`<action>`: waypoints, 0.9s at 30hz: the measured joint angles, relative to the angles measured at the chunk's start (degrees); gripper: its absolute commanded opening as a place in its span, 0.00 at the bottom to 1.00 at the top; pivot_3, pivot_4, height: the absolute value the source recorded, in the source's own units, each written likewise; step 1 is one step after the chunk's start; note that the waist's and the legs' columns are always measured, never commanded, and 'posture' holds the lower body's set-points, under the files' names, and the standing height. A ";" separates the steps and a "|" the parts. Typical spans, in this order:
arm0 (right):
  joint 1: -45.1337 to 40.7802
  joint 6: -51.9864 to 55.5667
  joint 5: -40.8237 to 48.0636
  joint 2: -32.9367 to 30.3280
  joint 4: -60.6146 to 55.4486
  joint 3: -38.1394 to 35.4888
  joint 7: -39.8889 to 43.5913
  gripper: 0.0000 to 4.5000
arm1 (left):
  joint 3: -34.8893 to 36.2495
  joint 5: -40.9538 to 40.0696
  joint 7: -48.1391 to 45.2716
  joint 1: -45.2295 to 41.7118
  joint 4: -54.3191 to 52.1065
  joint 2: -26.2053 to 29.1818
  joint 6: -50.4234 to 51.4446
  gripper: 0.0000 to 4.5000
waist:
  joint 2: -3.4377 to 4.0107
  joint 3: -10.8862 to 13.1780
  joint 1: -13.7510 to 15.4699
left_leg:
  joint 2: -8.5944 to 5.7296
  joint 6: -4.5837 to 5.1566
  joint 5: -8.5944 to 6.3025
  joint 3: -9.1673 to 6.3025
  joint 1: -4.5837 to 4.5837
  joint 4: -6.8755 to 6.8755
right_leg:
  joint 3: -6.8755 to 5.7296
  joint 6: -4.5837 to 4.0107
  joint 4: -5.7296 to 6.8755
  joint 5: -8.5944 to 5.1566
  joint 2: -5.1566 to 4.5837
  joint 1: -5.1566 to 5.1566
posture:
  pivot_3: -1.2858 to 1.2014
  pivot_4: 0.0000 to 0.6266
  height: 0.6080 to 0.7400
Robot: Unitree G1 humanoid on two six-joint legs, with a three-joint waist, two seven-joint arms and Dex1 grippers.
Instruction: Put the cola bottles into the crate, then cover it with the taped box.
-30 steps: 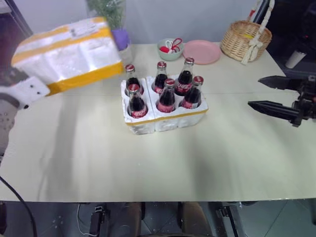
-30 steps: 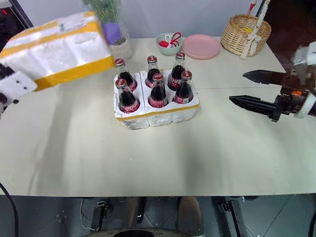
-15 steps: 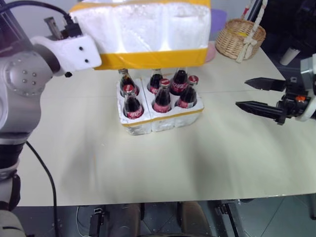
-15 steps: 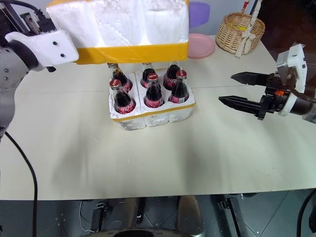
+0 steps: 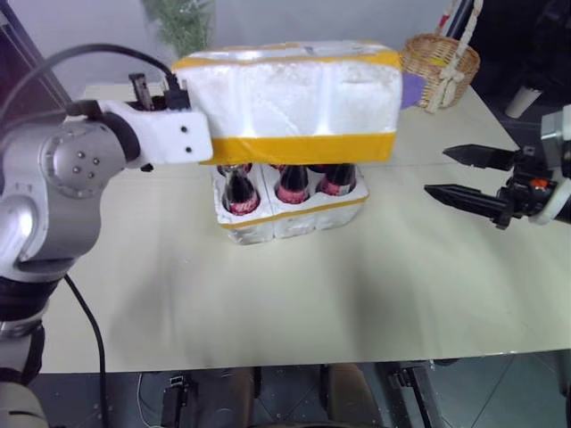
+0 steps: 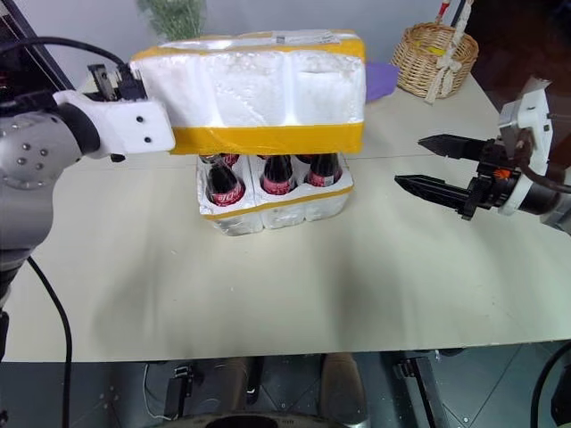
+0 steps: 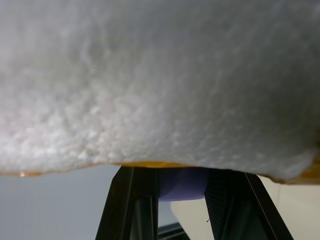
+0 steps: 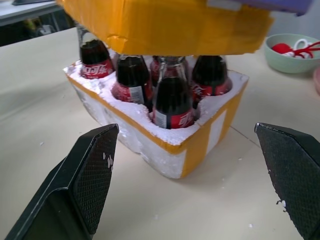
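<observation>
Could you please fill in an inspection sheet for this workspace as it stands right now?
Surface: pale table, bare in front.
Job's things: cola bottles stand in the crate; taped box held above them, not seated.
Clutter: wicker basket, green bowl, purple thing, plant at the back.
Grippers: left gripper shut on the taped box; right gripper open, beside the crate.
Cables: black cable by the left arm.
Surroundings: grey wall behind, floor below the table front.

A wicker basket (image 5: 439, 61) and plant (image 5: 182, 22) stand on the table (image 5: 294, 285).
</observation>
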 measured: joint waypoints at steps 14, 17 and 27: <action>-0.79 -0.19 0.41 0.51 0.07 0.56 -0.52 1.00 | 6.45 -4.33 -6.88 5.09 -3.51 2.44 -1.14 0.99 | 0.00 0.00 -0.27 | 0.01 0.00 0.00 0.00 0.00 -0.01 | 0.00 0.00 0.00 0.00 0.01 0.00 | 0.52 0.24 0.98; -1.71 -0.75 0.25 0.61 1.16 1.29 -0.05 1.00 | 12.00 -8.63 -9.51 7.83 -4.45 4.01 -0.11 0.99 | 0.01 0.00 -0.46 | 0.02 0.01 0.00 0.00 0.01 -0.03 | 0.00 0.00 -0.01 0.00 0.01 0.00 | 0.52 0.24 0.98; -2.30 -1.65 -1.38 0.39 3.02 2.70 2.26 1.00 | 30.98 -29.33 -25.12 29.27 -1.19 7.40 1.33 0.99 | 0.05 0.01 0.10 | 0.02 0.02 -0.01 0.01 0.02 0.00 | 0.00 -0.02 -0.04 0.00 -0.01 0.03 | 0.52 0.24 0.98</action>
